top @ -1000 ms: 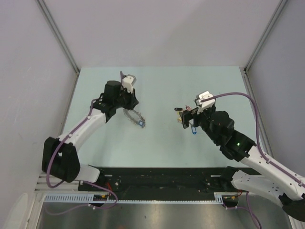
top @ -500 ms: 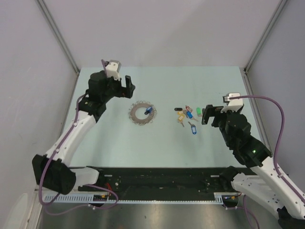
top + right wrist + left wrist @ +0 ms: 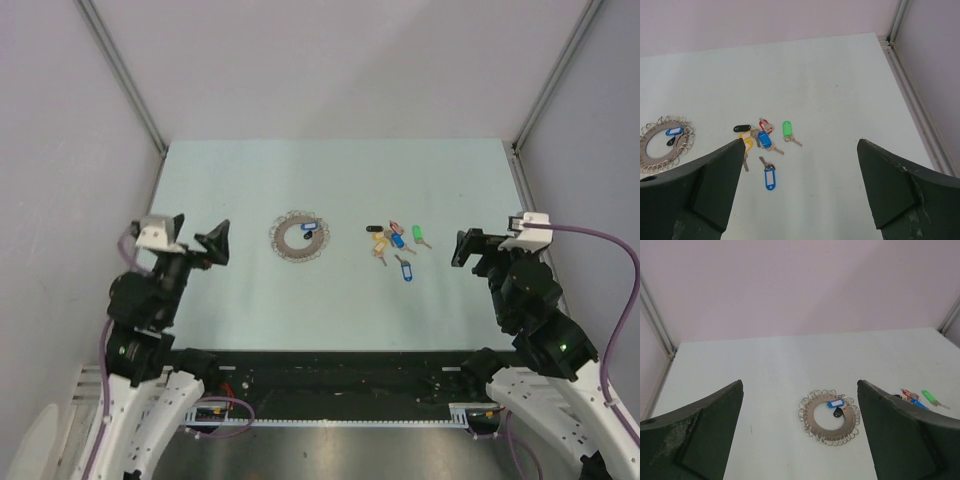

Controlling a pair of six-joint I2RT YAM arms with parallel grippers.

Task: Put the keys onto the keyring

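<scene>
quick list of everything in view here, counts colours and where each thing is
keyring: one, grey metal, flat on the table left of centre
key on the ring: one, black with a blue tag, lying on its right side
loose keys: six, black, red, yellow, green, two blue, clustered right of the keyring
table: one, pale green
left gripper: one, black, open, empty, near left edge
right gripper: one, black, open, empty, near right edge
</scene>
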